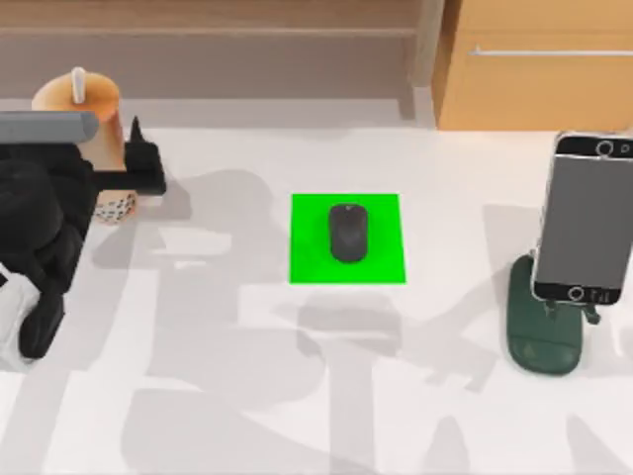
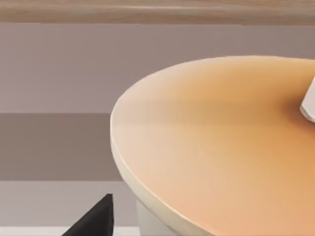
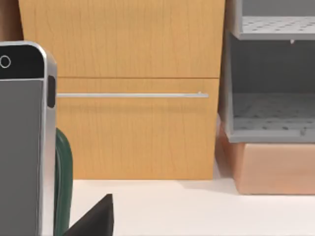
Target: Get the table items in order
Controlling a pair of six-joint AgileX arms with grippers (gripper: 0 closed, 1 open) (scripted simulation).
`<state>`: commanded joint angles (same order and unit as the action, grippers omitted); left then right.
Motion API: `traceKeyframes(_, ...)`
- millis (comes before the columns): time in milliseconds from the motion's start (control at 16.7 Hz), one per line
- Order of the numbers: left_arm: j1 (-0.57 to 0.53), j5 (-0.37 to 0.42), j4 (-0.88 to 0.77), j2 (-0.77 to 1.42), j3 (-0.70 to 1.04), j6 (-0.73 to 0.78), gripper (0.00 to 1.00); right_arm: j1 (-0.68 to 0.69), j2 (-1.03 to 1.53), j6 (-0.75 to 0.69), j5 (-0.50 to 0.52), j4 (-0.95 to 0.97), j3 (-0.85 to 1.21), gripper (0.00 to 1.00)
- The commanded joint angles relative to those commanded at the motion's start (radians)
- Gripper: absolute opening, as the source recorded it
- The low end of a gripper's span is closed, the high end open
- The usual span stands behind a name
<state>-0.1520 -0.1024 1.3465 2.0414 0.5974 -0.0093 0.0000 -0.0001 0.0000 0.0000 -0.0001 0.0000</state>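
At the top view's upper left, the left gripper sits against the upright bubble-tea cup; whether it is clamped cannot be told. Centre frame, the mouse rests on the green mat. Far right, the smartphone leans in its stand.

We see a matt black mouse on a flat, matt green mat, over a smooth white tabletop. The phone shows a glossy grey screen with what may be a metal rim, and the cabinet looks like grained wood.
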Motion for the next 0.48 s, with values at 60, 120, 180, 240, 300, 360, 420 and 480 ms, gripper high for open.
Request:
traceKeyframes(60, 0.000, 0.000, 0.000, 0.000, 0.000, 0.000, 0.92, 0.000, 0.000, 0.000, 0.000, 0.000, 0.000, 1.00)
traceKeyframes(120, 0.000, 0.000, 0.000, 0.000, 0.000, 0.000, 0.85, 0.000, 0.000, 0.000, 0.000, 0.000, 0.000, 1.00)
traceKeyframes(180, 0.000, 0.000, 0.000, 0.000, 0.000, 0.000, 0.77, 0.000, 0.000, 0.000, 0.000, 0.000, 0.000, 1.00)
traceKeyframes(240, 0.000, 0.000, 0.000, 0.000, 0.000, 0.000, 0.70, 0.000, 0.000, 0.000, 0.000, 0.000, 0.000, 1.00)
traceKeyframes(300, 0.000, 0.000, 0.000, 0.000, 0.000, 0.000, 0.62, 0.000, 0.000, 0.000, 0.000, 0.000, 0.000, 1.00)
traceKeyframes(360, 0.000, 0.000, 0.000, 0.000, 0.000, 0.000, 0.55, 0.000, 0.000, 0.000, 0.000, 0.000, 0.000, 1.00)
traceKeyframes(420, 0.000, 0.000, 0.000, 0.000, 0.000, 0.000, 0.47, 0.000, 0.000, 0.000, 0.000, 0.000, 0.000, 1.00)
traceKeyframes(480, 0.000, 0.000, 0.000, 0.000, 0.000, 0.000, 0.40, 0.000, 0.000, 0.000, 0.000, 0.000, 0.000, 1.00)
